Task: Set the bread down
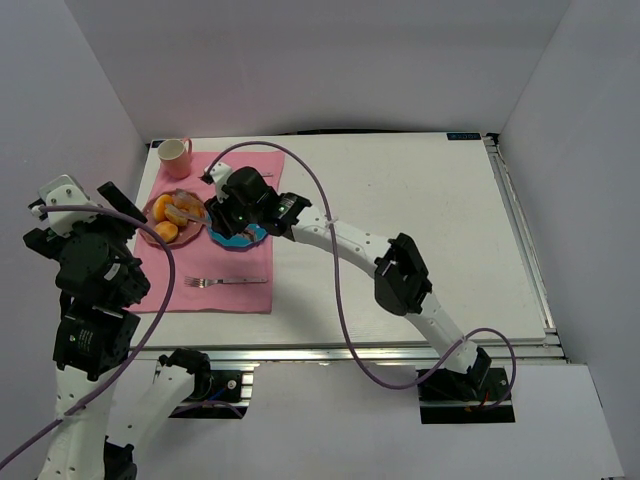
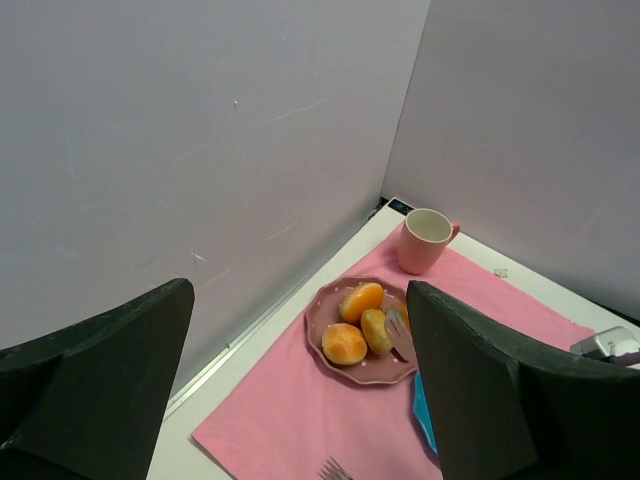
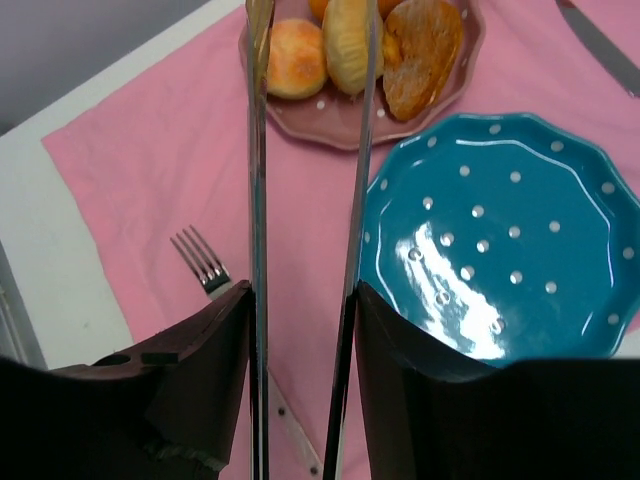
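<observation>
Several golden bread rolls lie on a mauve dotted plate [image 1: 148,222]. They also show in the left wrist view [image 2: 344,343]. My right gripper [image 3: 300,300] is shut on metal tongs [image 3: 257,180]. The two tong arms reach over the mauve plate [image 3: 345,115] and straddle the middle roll [image 3: 340,45]. I cannot tell whether they press on it. A blue dotted plate [image 3: 500,230] without bread sits right beside the mauve one, under my right gripper [image 1: 215,212]. My left gripper [image 1: 90,205] is open and empty, raised at the far left.
A pink placemat [image 1: 235,300] carries both plates. A fork [image 1: 230,281] lies on it near the front edge. A pink mug [image 1: 175,155] stands at the back left. A knife [image 3: 600,45] lies beyond the blue plate. White walls enclose the table.
</observation>
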